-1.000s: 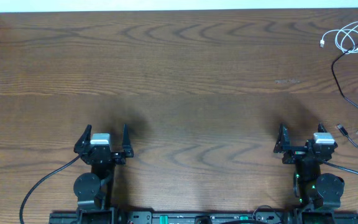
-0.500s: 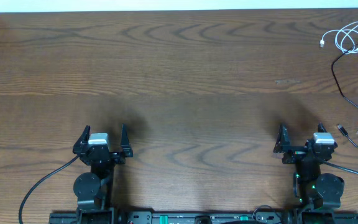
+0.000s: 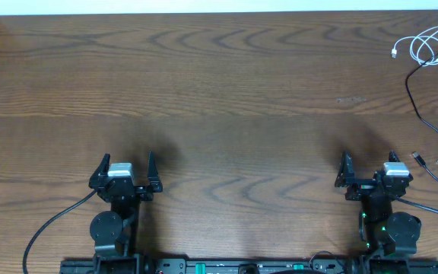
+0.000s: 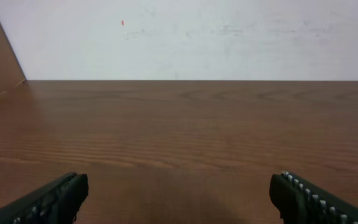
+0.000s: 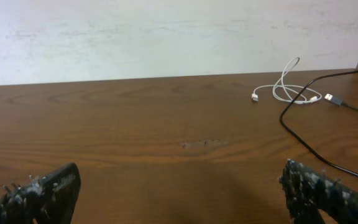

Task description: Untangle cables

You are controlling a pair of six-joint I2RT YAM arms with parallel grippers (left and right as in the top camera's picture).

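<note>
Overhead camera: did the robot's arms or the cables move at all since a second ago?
Nothing visibly changed. The left gripper and right gripper sit open and empty near the front edge of the table, as before. The white cable and black cable lie untouched at the far right corner.

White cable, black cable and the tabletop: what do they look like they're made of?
White cable: probably a plastic or rubber jacket, smooth, bending in loose loops. Black cable: likely the same sort of jacket, matte, lying in soft curves. Table: wood or wood-look laminate, brown with visible grain and a low sheen; which one, I cannot tell.
</note>
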